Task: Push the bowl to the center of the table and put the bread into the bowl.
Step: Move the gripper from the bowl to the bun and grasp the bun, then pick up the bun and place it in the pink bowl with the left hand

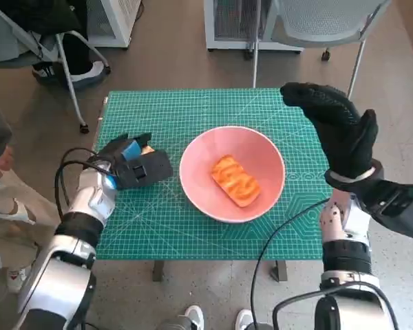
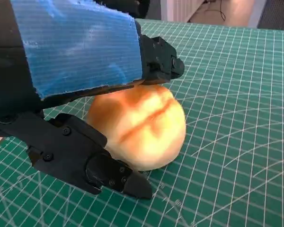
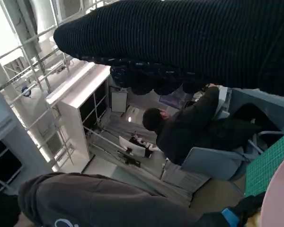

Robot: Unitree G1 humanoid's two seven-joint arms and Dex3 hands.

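Smooth pink bowl [image 1: 261, 161], knitted right hand [image 1: 337, 127]

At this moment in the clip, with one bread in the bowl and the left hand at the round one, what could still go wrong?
1. The left hand only cups the round bread, which sits on the mat; a smooth, domed roll could slip out when lifted.
2. The pink bowl already holds a flat bread, so a dropped roll may bounce off it.
3. The right hand hovers raised beside the bowl and could knock its rim.

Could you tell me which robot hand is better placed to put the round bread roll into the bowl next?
The left robot hand: its fingers already sit around the round bread roll on the mat, beside the pink bowl. The right robot hand is raised, holding nothing.
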